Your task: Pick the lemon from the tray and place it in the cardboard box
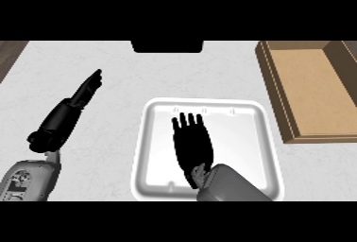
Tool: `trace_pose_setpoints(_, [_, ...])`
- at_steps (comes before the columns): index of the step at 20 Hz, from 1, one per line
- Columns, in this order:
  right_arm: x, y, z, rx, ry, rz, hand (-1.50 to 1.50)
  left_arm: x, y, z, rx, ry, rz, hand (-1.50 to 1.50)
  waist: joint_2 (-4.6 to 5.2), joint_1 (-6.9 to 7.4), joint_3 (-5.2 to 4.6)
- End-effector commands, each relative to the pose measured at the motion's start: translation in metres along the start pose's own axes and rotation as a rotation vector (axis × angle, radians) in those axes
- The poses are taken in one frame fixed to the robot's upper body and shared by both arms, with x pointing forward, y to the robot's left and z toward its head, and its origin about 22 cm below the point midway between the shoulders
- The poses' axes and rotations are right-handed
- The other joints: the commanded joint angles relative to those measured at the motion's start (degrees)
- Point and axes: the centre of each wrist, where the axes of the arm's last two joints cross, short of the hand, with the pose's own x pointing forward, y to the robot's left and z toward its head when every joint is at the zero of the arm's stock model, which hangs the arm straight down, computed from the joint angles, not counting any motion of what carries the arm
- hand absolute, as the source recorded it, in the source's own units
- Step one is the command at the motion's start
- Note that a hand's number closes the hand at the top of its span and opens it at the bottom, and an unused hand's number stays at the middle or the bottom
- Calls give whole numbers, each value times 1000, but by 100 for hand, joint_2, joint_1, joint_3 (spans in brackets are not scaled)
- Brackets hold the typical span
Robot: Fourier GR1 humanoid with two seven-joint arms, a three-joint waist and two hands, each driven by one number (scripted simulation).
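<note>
Your right hand (191,142) hangs flat over the middle of the tray (157,142), fingers straight and pointing away from you, holding nothing. The tray's raised white rim runs all the way round it: the far rim lies just beyond your fingertips, the left and right rims are well apart from the hand on either side, and the near rim sits by your wrist. The tray floor to the left and right of the hand is bare white.

To the right of the hand, past the tray's right rim, stands the box (307,90), open at the top, its brown walls angled slightly against the tray. A narrow strip of table (105,56) separates the tray's right rim from the box's near left wall.

The table is pale, speckled white and reaches far beyond the hand, where a dark block (167,46) sits at its far edge. A brown strip shows at the far left corner.

Your left hand (87,90) rests well to the left of the tray, fingers straight and pointing away, holding nothing.

You cannot see the lemon: it shows nowhere on the tray, and whether it lies under your right hand cannot be told.
</note>
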Motion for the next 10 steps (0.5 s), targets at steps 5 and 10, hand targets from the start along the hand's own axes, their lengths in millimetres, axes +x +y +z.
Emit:
trace_pose_setpoints(5, [8, 11, -3, 18, 0, -23, -150, 5, 1, -9, 7, -8, -15, 0, 4, 15, 0])
trace_pose_setpoints(10, [-24, 32, -22, -54, -149, 50, 150, 11, -2, -2, 1, -5, 0, 0, 5, 8, 1])
